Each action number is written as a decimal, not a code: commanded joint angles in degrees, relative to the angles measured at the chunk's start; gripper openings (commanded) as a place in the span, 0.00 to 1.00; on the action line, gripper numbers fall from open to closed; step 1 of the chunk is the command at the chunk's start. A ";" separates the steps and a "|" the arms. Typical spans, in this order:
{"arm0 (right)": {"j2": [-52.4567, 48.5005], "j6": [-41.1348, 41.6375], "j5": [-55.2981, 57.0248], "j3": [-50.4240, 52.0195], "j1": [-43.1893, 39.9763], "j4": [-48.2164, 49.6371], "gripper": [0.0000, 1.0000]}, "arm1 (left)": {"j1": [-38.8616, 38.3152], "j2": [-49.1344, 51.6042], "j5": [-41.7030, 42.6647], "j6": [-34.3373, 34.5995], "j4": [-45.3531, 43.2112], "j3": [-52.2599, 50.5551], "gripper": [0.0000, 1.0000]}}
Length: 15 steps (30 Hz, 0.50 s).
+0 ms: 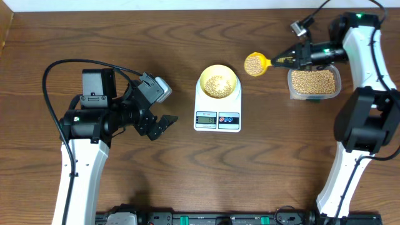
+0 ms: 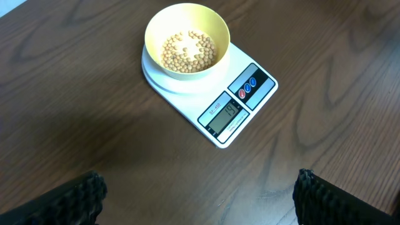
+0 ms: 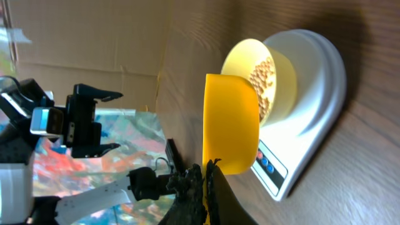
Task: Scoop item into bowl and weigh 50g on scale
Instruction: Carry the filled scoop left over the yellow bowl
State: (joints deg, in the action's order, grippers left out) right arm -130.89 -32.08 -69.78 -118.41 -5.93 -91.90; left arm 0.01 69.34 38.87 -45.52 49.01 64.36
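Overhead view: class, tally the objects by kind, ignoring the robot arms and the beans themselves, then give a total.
pale yellow bowl: 1
white scale: 1
yellow scoop: 1
clear tub: 1
Total: 4

overhead: high above the scale (image 1: 217, 119), straight down, far | left wrist: left of the scale, angled down, nearer | right wrist: right of the scale, low, rolled sideways, closest | shared by all: scale, bowl (image 1: 205, 76)

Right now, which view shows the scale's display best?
Left wrist: the display on the scale is close, unobstructed, digits visible. Overhead shows it tiny; right wrist sees the scale at a steep slant, display unreadable.
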 commanded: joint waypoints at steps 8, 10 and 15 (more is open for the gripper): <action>-1.01 7.76 -2.03 0.13 6.05 8.02 0.01 | 0.31 0.00 0.52 -0.96 0.00 0.26 0.98; -1.01 8.87 -0.35 0.13 6.93 9.20 0.01 | 0.31 0.00 0.52 -0.96 0.00 0.26 0.97; -1.01 10.93 2.36 0.09 9.55 11.41 0.01 | 0.31 0.00 0.52 -0.96 0.00 0.26 0.98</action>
State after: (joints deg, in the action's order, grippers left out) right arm -130.89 -23.68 -67.72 -118.41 1.93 -81.30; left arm -0.01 69.34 38.87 -45.54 49.01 64.36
